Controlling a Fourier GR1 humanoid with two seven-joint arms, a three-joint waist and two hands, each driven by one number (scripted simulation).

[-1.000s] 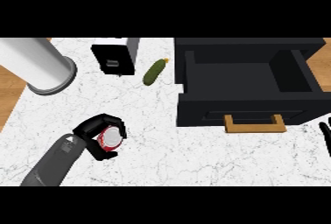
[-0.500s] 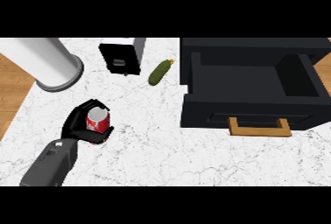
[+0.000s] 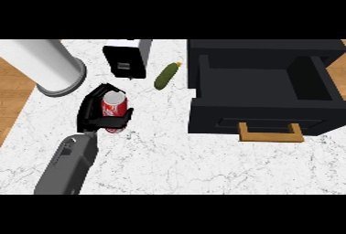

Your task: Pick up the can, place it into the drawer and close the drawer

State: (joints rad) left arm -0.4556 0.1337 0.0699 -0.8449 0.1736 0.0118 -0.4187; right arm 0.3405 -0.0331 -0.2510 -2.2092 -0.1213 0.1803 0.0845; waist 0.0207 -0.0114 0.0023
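Left hand fingers curled round the red can, beside open drawer

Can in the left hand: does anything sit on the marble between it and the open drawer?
Nothing visible blocks it. The left hand is curled round the can, and the counter across to the open drawer shows bare. The cucumber lies further back, off that line, and the black box is further back still.
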